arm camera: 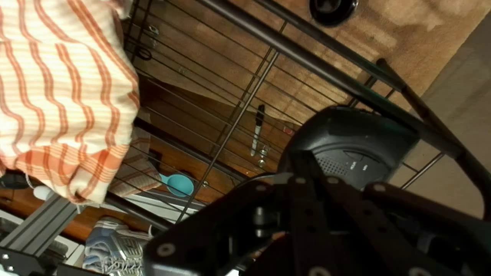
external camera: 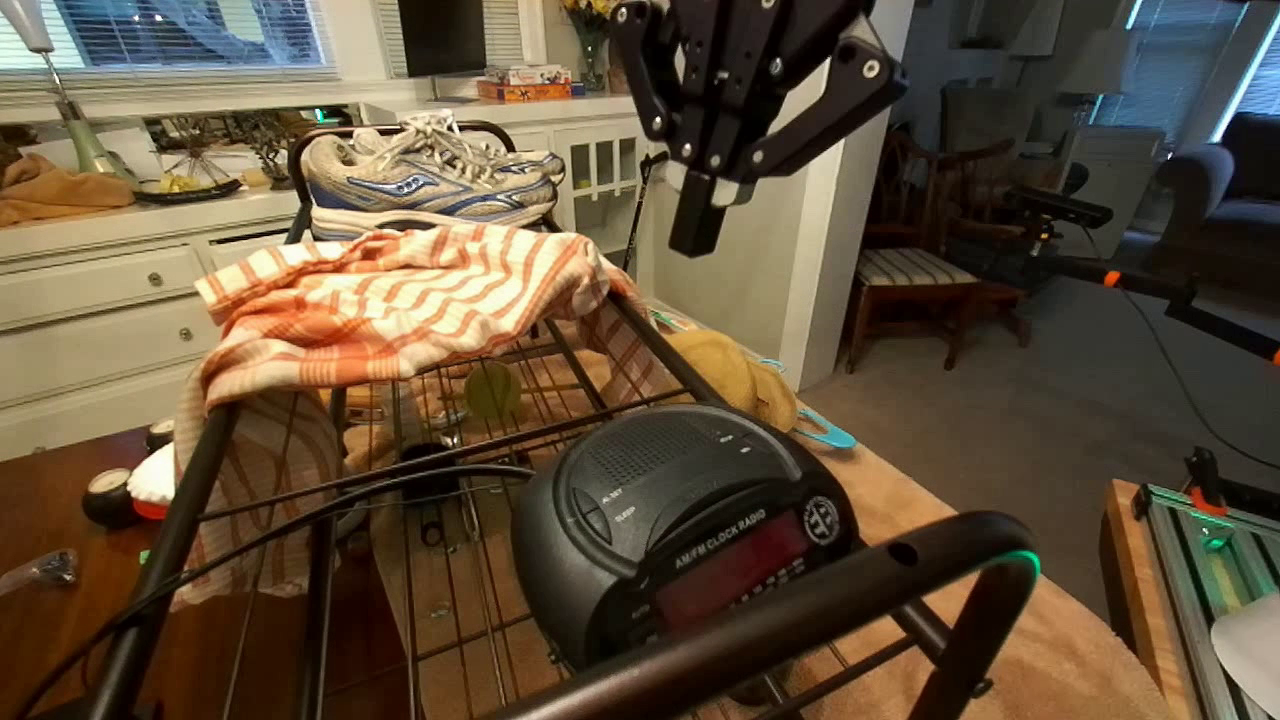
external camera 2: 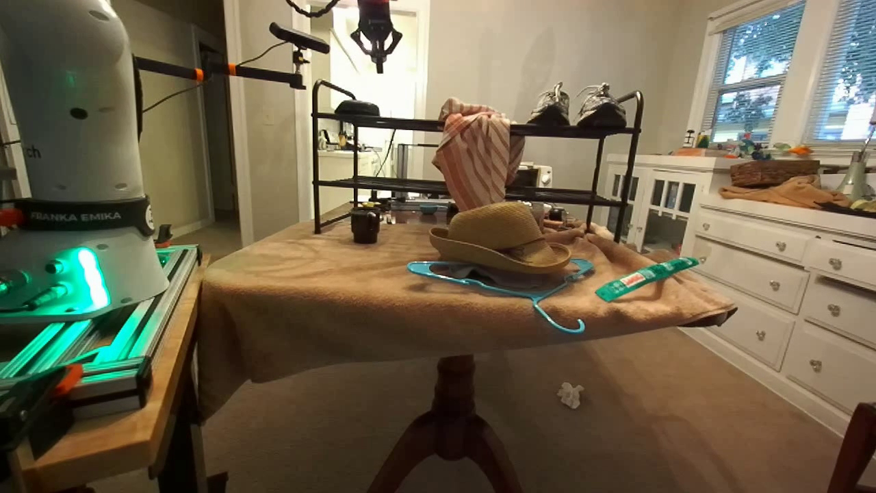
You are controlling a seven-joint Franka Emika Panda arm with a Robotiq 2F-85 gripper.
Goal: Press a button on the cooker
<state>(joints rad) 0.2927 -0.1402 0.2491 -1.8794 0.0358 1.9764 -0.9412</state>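
Observation:
The pictured appliance is a dark grey-black AM/FM clock radio [external camera: 660, 490], taken here as the task's cooker. It has a domed top with a speaker grille, small buttons and an unlit reddish display. It sits at one end of the rack's top shelf, also in an exterior view [external camera 2: 357, 107] and the wrist view [arm camera: 345, 128]. My gripper [external camera: 697, 228] is shut and empty, pointing down. It is well above the radio and apart from it, also in an exterior view [external camera 2: 380, 66]. In the wrist view the fingertips [arm camera: 302, 153] overlap the radio's near edge and hide part of it.
The black wire rack [external camera 2: 404, 124] has raised end bars. A striped towel [external camera: 400, 310] drapes over it, and shoes [external camera: 430, 185] stand at its far end. A black cable [external camera: 380, 480] crosses the shelf. A straw hat [external camera 2: 499, 236] and blue hanger [external camera 2: 472, 279] lie on the table.

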